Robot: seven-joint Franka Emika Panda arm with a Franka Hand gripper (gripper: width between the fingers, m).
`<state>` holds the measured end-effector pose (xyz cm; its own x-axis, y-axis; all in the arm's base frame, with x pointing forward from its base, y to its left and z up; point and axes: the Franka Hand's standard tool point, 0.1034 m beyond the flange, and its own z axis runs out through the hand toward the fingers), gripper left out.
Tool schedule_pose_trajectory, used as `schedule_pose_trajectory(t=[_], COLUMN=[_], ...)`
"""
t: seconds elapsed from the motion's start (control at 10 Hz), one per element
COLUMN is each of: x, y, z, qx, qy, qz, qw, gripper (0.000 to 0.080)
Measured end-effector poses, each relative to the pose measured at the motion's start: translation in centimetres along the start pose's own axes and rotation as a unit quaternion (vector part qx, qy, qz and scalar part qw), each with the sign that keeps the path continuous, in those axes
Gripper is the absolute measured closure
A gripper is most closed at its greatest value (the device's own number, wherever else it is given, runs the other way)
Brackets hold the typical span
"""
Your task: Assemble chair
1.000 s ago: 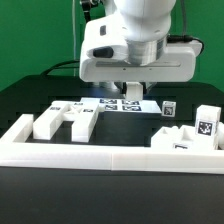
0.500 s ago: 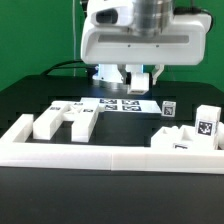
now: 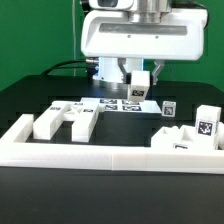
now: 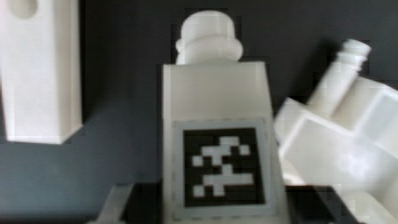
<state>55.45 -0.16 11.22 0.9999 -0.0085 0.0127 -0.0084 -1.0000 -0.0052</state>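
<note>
The room is plain: a green backdrop [image 3: 30,40] behind a matte black table [image 3: 20,95], with a long low white border wall [image 3: 100,158] running along the table's near edge. The big white robot arm [image 3: 135,40] hangs over the middle of the table. Its gripper [image 3: 138,86] is clamped on a white square plastic leg [image 3: 139,92], holding it clear of the surface above the flat white marker board [image 3: 112,103] that lies on the table. In the wrist view the leg [image 4: 221,120] fills the middle, with its black-and-white tag facing the camera and a rounded peg [image 4: 210,45] at its far end. On the exterior view's left, a cluster of white blocky plastic parts [image 3: 68,120] rests on the black surface just behind the wall. On the exterior view's right, more tagged white blocks [image 3: 205,125] sit near the wall, and one small tagged piece [image 3: 168,108] stands a little apart from them.
</note>
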Motion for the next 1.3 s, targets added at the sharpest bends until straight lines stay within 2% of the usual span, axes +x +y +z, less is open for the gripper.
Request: schedule_pose_trajectory(t=[0.1, 0.2, 0.3, 0.6, 0.7, 0.9, 1.1, 1.2, 1.3], x=[1.3, 1.9, 2.3, 2.2, 2.0, 3.4, 4.9, 4.6, 4.6], y=[-0.3, -0.2, 0.3, 0.9, 0.8, -1.0, -2.1, -3.2, -3.1], z=[-0.8, -1.0, -1.1, -1.0, -0.7, -1.3, -1.3, -1.2, -1.2], qx=[-0.001, -0.004, -0.013, -0.03, -0.03, -0.022, -0.019, -0.017, -0.022], qy=[0.038, 0.065, 0.116, 0.199, 0.197, 0.205, 0.214, 0.212, 0.211], qz=[-0.002, -0.007, -0.012, -0.017, -0.018, -0.028, -0.033, -0.03, -0.039], qw=[0.999, 0.998, 0.993, 0.979, 0.98, 0.978, 0.976, 0.977, 0.976], gripper=[0.0508, 0.0508, 0.0508, 0.0508, 0.0508, 0.0508, 0.0508, 0.0508, 0.0508])
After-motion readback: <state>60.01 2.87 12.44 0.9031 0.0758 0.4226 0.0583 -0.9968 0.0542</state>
